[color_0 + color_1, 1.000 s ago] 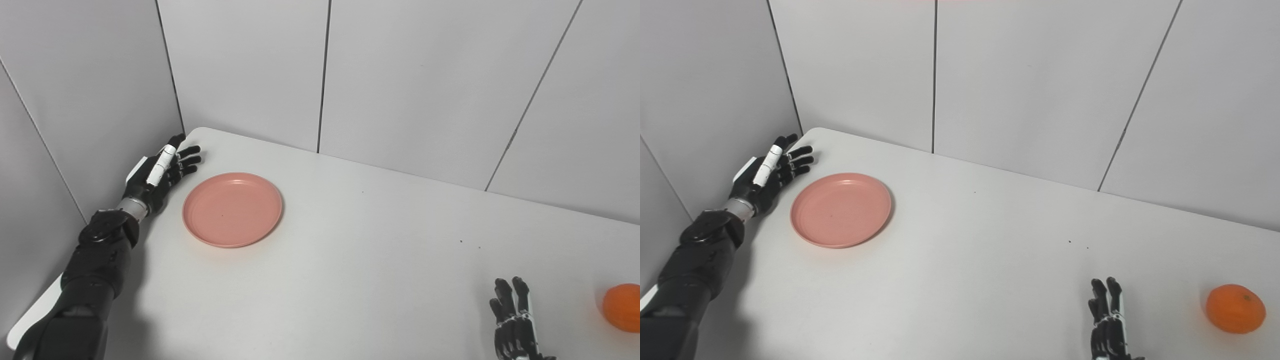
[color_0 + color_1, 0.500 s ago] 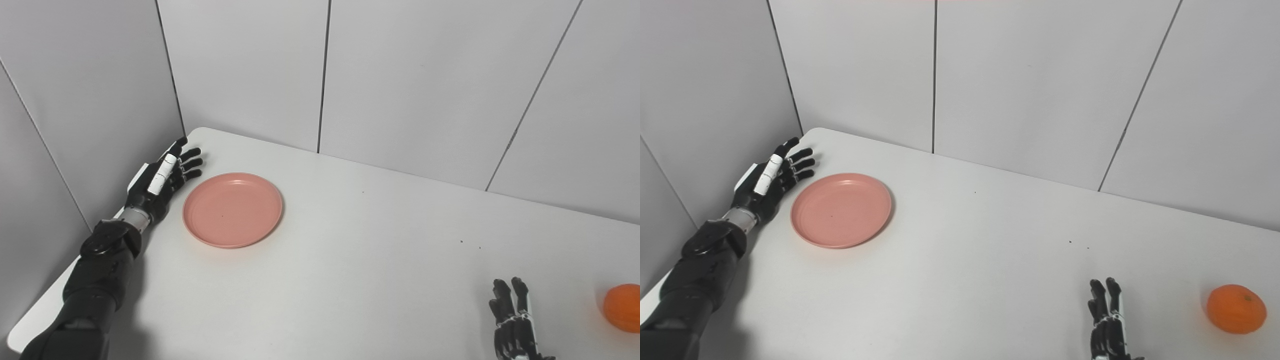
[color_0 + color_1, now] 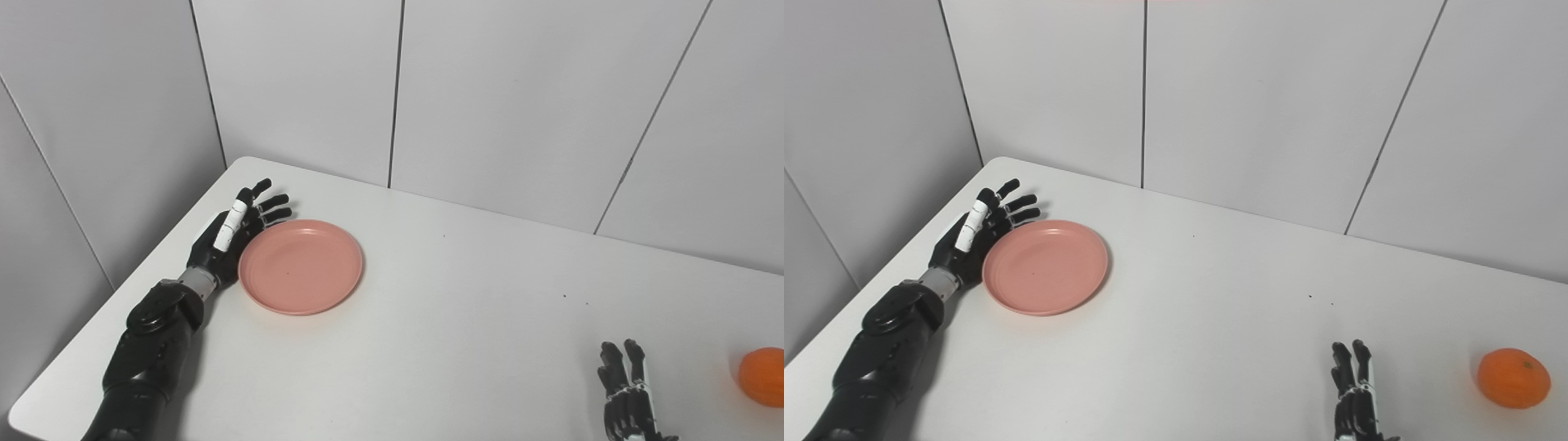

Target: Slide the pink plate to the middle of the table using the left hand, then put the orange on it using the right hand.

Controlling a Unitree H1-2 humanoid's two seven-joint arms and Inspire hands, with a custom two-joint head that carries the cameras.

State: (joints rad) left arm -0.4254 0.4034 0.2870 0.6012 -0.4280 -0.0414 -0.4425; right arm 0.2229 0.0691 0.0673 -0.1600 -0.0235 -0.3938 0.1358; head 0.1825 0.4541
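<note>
One wide white rectangular table (image 3: 441, 343) fills most of what we see, backed by grey panelled walls (image 3: 502, 98) on the far side and the left. On it, toward the left far corner, we see the round pink plastic plate (image 3: 300, 267), flat on the surface, well left of the table's middle. The black robot left hand (image 3: 236, 229) lies against the plate's left rim, palm side touching the edge, fingers spread apart and pointing away toward the far wall, gripping nothing. The black left forearm (image 3: 147, 361) runs down to the bottom left. At the bottom right we see only the fingers of the right hand (image 3: 1355, 398), pointing up, apart, empty, resting low near the table edge. The small round orange fruit (image 3: 1513, 378) sits on the table right of that hand, apart from it, near the right edge and far from the plate.
</note>
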